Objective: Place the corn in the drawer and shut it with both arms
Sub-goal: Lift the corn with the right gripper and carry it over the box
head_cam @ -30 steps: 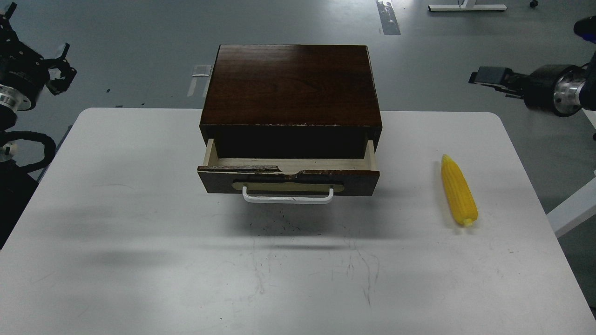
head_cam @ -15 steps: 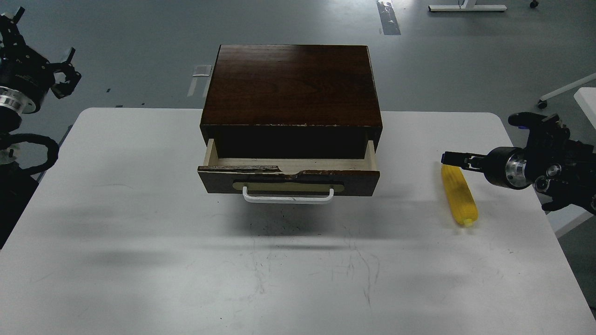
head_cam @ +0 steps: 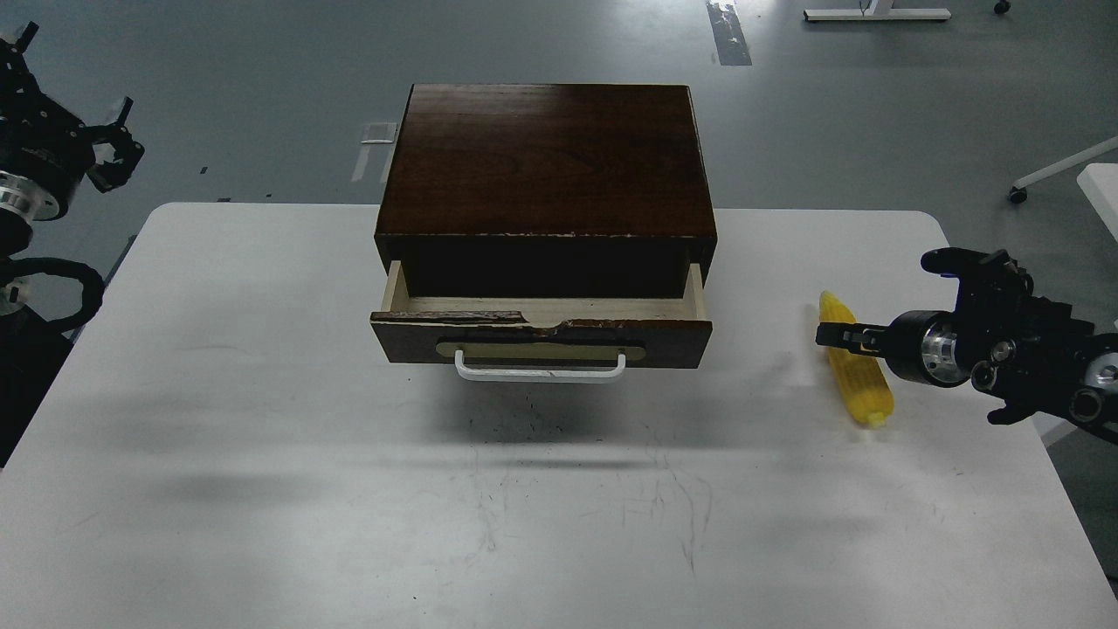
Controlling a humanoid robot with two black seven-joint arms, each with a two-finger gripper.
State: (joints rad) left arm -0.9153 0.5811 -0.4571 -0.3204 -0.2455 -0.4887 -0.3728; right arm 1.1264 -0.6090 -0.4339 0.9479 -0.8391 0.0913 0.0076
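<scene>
The white table (head_cam: 262, 489) fills most of the view, with grey floor (head_cam: 262, 79) behind it. On the table at 12 o'clock from the centre stands a dark brown wooden box (head_cam: 546, 162). Its drawer (head_cam: 541, 336) is pulled out a little toward the viewer, so a strip of pale interior shows behind the chipped top edge; the white bar handle (head_cam: 540, 371) sits on a beige oval plate. At 3 o'clock from the drawer, well apart from it, the yellow corn (head_cam: 860, 389) lies on the table with its stub end pointing to 6 o'clock. The right gripper (head_cam: 834, 335) comes in from the right edge and is over the upper half of the corn; its fingers look dark and close together, so I cannot tell how its jaws stand. The left gripper (head_cam: 109, 144) hangs at 9 o'clock beyond the table's far left corner, and its jaws are wide open.
</scene>
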